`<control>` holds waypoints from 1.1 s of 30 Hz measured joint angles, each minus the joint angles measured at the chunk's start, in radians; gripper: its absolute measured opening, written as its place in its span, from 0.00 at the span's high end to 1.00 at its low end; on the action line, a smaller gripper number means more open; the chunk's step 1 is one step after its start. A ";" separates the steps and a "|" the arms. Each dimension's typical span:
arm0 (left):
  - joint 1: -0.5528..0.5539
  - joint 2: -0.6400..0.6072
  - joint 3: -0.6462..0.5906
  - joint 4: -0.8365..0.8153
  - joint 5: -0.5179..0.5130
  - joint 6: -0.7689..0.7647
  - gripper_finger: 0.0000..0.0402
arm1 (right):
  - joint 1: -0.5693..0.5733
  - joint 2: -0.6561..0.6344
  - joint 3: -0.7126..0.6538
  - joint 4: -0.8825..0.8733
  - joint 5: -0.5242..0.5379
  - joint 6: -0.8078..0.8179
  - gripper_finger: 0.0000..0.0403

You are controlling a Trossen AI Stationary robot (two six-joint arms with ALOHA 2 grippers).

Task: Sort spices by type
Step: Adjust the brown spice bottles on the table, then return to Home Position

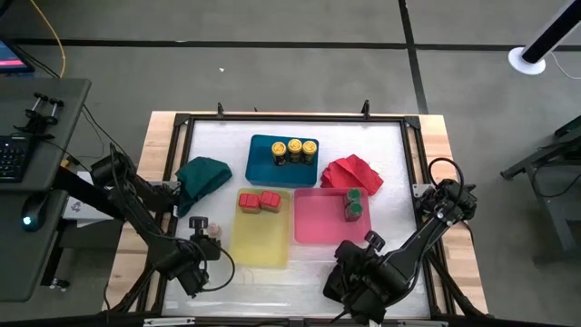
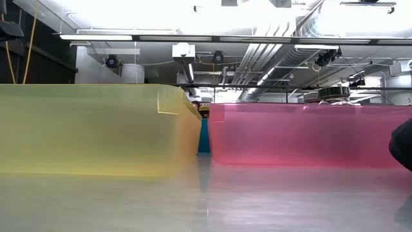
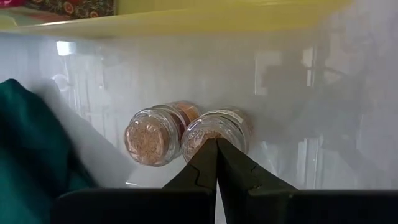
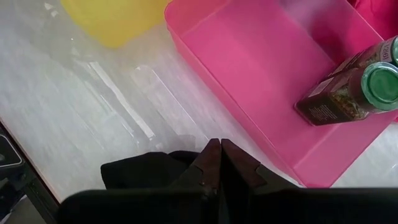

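The white-topped table (image 1: pixel 399 200) carries blue (image 1: pixel 257 163), yellow (image 1: pixel 259 243) and pink trays (image 1: pixel 318 227), two cloths and two loose jars (image 1: pixel 211 227).

in front of my left gripper (image 3: pixel 216 152) two small jars (image 3: pixel 180 132) lie side by side on the table, touching, with the green cloth (image 1: pixel 201 174) on one side and the yellow tray (image 1: pixel 260 238) wall just behind. open table (image 1: pixel 272 282) runs along the near edge. the pink tray (image 1: pixel 320 218) is bare except for green-lidded jars (image 1: pixel 353 205) in its far corner.
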 joint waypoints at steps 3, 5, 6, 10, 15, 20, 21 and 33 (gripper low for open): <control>0.007 0.001 0.000 -0.001 -0.005 0.000 1.00 | 0.000 0.000 0.000 0.001 0.000 0.000 1.00; 0.013 0.001 0.000 -0.002 -0.015 0.001 1.00 | 0.000 0.000 0.000 0.001 0.000 0.000 1.00; 0.017 0.001 -0.001 -0.004 -0.020 0.001 1.00 | 0.000 0.000 0.000 0.001 0.000 0.000 1.00; 0.032 0.003 -0.001 -0.016 -0.027 0.001 1.00 | 0.000 0.000 0.000 0.002 0.000 0.000 1.00; 0.038 0.002 -0.002 -0.046 -0.027 0.001 1.00 | 0.000 0.000 0.000 0.003 0.000 0.000 1.00; 0.038 -0.011 -0.003 -0.045 -0.027 -0.001 1.00 | 0.000 0.000 0.000 0.003 0.000 -0.001 1.00; 0.038 -0.015 -0.003 -0.043 -0.027 -0.002 1.00 | 0.000 0.000 0.000 0.003 0.000 -0.001 1.00; 0.042 -0.199 0.086 -0.043 -0.122 -0.044 1.00 | 0.000 -0.003 0.000 0.002 0.000 -0.012 1.00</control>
